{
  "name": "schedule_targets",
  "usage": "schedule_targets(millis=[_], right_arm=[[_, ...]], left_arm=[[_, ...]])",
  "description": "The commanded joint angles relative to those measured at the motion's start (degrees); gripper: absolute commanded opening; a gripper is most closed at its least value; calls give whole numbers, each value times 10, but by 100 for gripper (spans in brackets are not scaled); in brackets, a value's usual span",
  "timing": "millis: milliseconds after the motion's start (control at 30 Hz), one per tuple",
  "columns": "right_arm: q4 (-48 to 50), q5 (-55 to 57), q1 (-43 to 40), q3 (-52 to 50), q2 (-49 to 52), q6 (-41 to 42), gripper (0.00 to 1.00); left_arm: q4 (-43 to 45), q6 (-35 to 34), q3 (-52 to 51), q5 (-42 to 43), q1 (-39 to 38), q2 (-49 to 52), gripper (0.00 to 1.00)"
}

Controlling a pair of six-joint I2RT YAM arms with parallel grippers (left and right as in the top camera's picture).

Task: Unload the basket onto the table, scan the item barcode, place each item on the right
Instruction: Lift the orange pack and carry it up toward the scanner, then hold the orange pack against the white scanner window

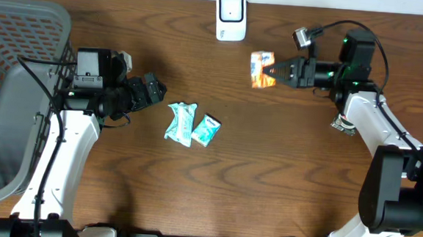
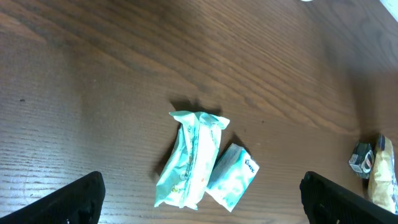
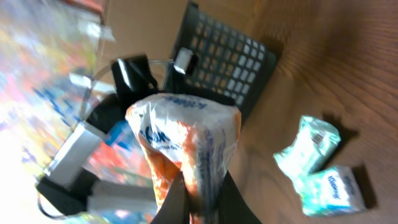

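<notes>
2 arms extended, left fingers (image 2: 68, 202) apart, right fingers (image 1: 286, 69) clamped on snack bag (image 1: 261, 68)

My L tool (image 1: 154, 91) has jaws wide apart, arm bent fwd. My R tool (image 1: 272, 71) points toward L arm, pinched tight on packet (image 1: 259, 68).

overhead looks straight down on the whole table (image 1: 266, 181). left wrist looks down, close on the teal packets (image 2: 202, 162); right wrist looks across the table, sharing them.
</notes>
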Motion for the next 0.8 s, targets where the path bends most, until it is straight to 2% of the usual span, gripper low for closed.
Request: schedule_targets(millis=[0, 200, 333, 633, 767], right_arm=[[49, -17, -22, 5, -22, 185, 1], [60, -12, -30, 5, -26, 205, 1], [63, 22, -17, 4, -26, 138, 1], [63, 87, 44, 5, -25, 76, 1], [-14, 125, 64, 5, -25, -5, 1]], left_arm=[[0, 8, -2, -3, 2, 1, 99], [0, 8, -2, -3, 2, 1, 99], [0, 8, -2, -3, 2, 1, 99], [0, 8, -2, -3, 2, 1, 99], [0, 8, -2, -3, 2, 1, 99]])
